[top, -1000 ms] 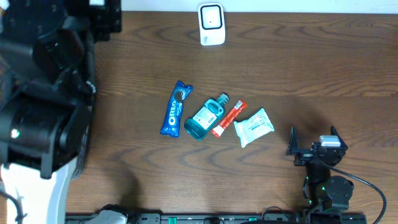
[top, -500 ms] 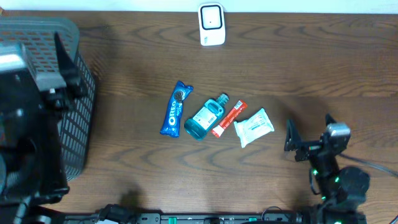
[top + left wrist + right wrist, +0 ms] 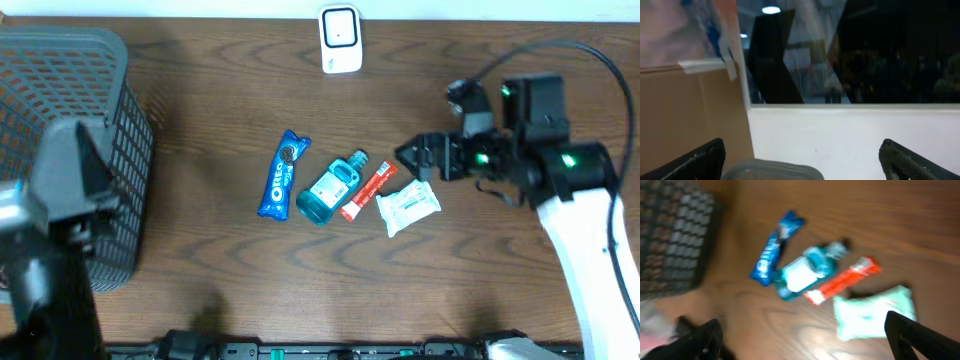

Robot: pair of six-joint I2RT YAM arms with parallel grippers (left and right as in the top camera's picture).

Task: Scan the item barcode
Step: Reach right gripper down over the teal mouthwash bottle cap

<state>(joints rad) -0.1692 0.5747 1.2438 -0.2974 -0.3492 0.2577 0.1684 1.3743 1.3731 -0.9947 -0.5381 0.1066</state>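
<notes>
Both claws are spread wide and neither holds anything.

Right claw (image 3: 802, 319): from overhead it sits above the tabletop (image 3: 480, 300), just beside the far-right corner of the wipes pack (image 3: 408, 204), fingers pointing toward the item row. It is well above the pack, not touching it. The right wrist view is blurred, but the two fingertips frame the whole cluster with open wood between them.

Left claw (image 3: 801, 145): its wrist camera looks level at a white wall, a dark window and a cardboard panel, with a grey rim at the bottom edge of the view. Fingers far apart, nothing between them. From overhead, the left arm (image 3: 50, 240) is at the left edge, overlapping the dark mesh basket (image 3: 115, 120).

Items, all flat on the tabletop in a row mid-table, left to right:
- blue Oreo pack (image 3: 280, 175), tilted, label up
- teal mouthwash bottle (image 3: 330, 188), on its side, cap toward the far edge, just beside the Oreo pack
- red-orange sachet (image 3: 368, 192), diagonal, touching or nearly touching the bottle
- wipes pack, pale green-white, just right of the sachet

White scanner (image 3: 340, 40) stands at the far edge, centre, well apart from the row. No barcode readable in any view.
</notes>
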